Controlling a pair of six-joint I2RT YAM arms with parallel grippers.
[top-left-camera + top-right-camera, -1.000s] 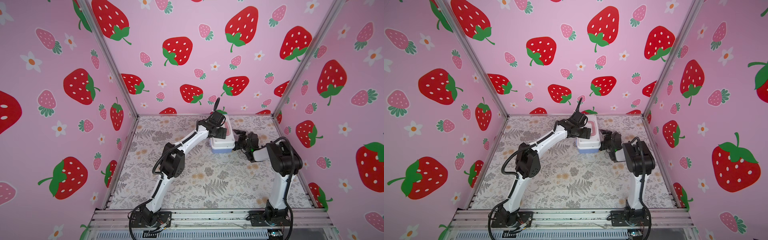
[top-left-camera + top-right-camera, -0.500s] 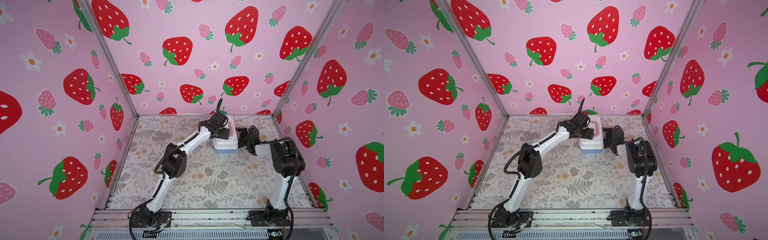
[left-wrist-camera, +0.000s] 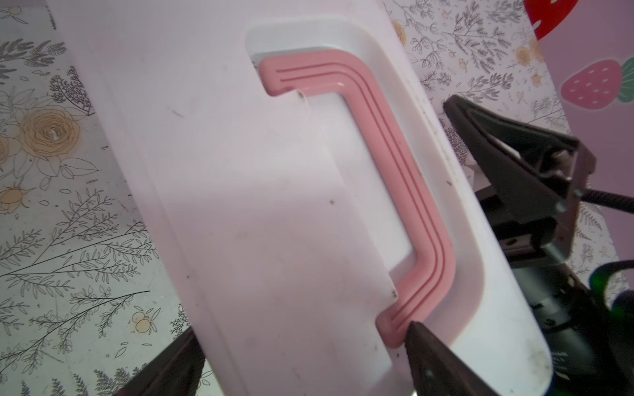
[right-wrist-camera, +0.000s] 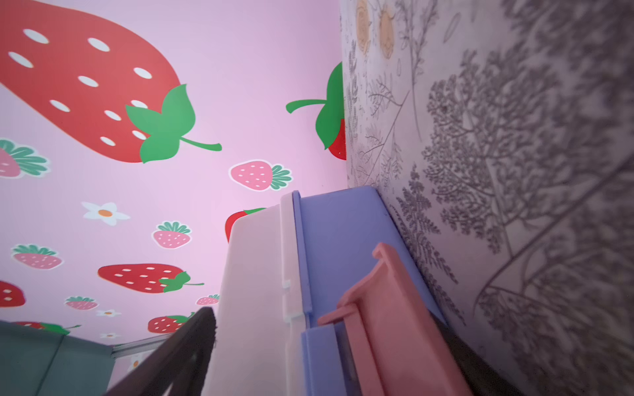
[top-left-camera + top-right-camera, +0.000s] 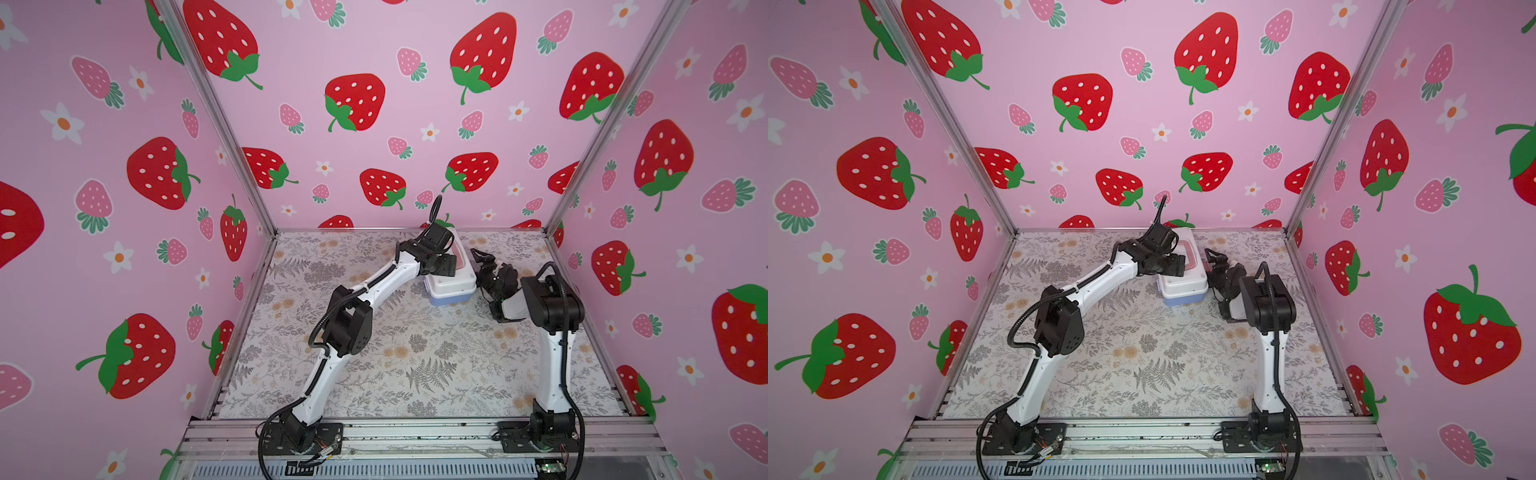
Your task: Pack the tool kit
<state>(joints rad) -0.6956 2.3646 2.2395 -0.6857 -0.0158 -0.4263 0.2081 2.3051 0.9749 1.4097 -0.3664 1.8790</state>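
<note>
The tool kit (image 5: 451, 286) (image 5: 1183, 286) stands closed at the back of the table, white lid over blue base. My left gripper (image 5: 445, 267) (image 5: 1169, 266) is open and rests on the lid (image 3: 240, 205). In the left wrist view it (image 3: 298, 343) has one finger beside the lid's edge and one at the end of the pink handle (image 3: 404, 192). My right gripper (image 5: 482, 261) (image 5: 1217, 258) is open at the kit's right side. In the right wrist view it (image 4: 327, 319) straddles the lid and the pink latch (image 4: 394, 308), which stands out from the base (image 4: 336, 240).
The floral table mat (image 5: 415, 353) is boxed in by pink strawberry walls with metal corner posts (image 5: 582, 145). The back wall is just behind the kit. A metal rail (image 5: 415, 432) with both arm bases runs along the front edge.
The right gripper has moved in against the kit's right side around the latch, and its jaws have narrowed a little. The left gripper has stayed in place on the lid.
</note>
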